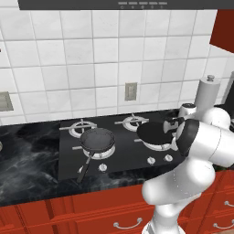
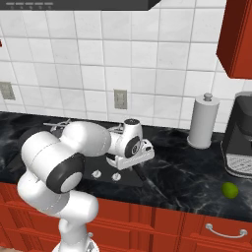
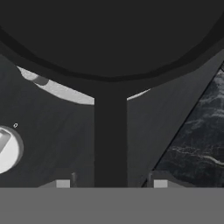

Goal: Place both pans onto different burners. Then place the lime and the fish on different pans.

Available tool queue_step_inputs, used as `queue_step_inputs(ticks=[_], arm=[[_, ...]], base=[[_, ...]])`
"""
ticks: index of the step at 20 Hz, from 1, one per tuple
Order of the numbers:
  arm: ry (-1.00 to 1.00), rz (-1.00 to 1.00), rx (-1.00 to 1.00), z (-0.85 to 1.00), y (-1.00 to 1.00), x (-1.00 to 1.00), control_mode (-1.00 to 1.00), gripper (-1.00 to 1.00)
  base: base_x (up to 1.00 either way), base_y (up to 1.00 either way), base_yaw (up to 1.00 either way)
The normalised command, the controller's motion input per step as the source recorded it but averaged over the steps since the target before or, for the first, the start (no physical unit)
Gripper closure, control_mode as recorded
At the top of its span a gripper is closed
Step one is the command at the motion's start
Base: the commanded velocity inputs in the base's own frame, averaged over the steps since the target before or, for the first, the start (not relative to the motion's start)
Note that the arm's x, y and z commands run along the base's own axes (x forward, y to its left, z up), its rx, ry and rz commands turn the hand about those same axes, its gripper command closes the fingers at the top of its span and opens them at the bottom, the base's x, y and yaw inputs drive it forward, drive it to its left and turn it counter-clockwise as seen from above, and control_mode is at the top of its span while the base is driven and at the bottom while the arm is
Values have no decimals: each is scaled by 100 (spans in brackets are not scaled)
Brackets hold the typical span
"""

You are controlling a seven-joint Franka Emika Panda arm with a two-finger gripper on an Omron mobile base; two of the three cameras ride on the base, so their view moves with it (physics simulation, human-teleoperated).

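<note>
Black cooktop [image 1: 68,157]: gripper [image 3: 111,183] spread w/ gaps either side of black pan's handle [image 3: 110,140], not pinching.

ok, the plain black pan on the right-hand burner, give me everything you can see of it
The plain black pan is round, shallow and matte, and looks like dark metal. It sits level on the front right burner of the cooktop. In the hand view its straight black handle runs toward the camera between the two fingers, which stand apart on either side of it without visibly pressing it. The pan looks empty.
</note>
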Motion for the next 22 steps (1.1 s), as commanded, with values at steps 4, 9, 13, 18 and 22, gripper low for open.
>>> queue_step_inputs(ticks=[4,9,13,18,22], arm=[[2,0,0,0,-3,0,-100,-100],[0,0,4,44,-39,0,-100,-100],[0,0,5,53,-47,-14,-100,-100],[0,-6,6,50,-47,-14,-100,-100],[0,-13,1,28,-41,-8,-100,-100]], base=[[0,0,0],[0,0,0],[0,0,0],[0,0,0],[0,0,0]])
